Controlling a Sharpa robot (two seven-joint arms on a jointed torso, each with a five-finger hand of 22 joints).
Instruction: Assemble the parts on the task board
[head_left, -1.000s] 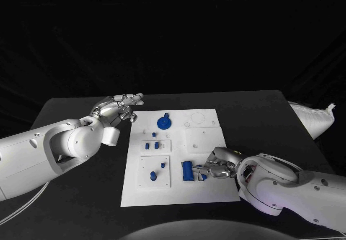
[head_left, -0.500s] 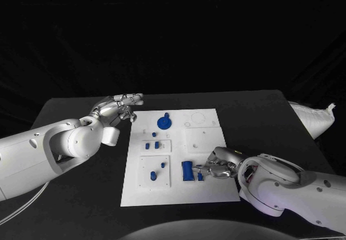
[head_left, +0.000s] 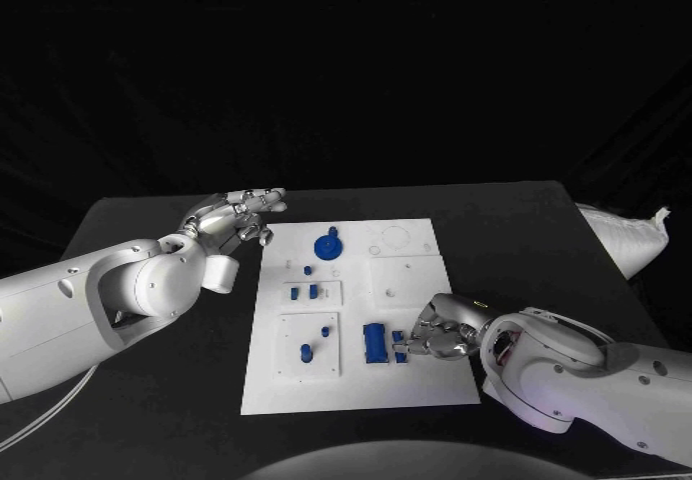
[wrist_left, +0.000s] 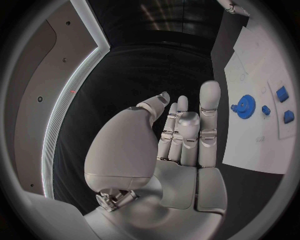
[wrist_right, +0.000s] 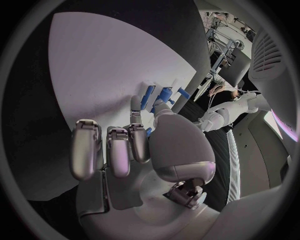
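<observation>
Task board (head_left: 411, 385): white plate lying flat in the middle of the black surface (head_left: 159, 420).
Blue gear (head_left: 330, 244): on the board's far part, well apart from both hands.
Small blue parts (head_left: 303, 292): in the board's middle and near-left recesses.
Blue block (head_left: 374, 343): upright-sided piece near the board's right half, just beside the right hand.
Right hand (head_left: 438, 330): over the board's right edge, fingers curled down by a small blue piece (wrist_right: 164, 94); whether it grips it, cannot tell.
Left hand (head_left: 234, 218): beside the board's far-left corner, fingers apart, holding nothing.
</observation>
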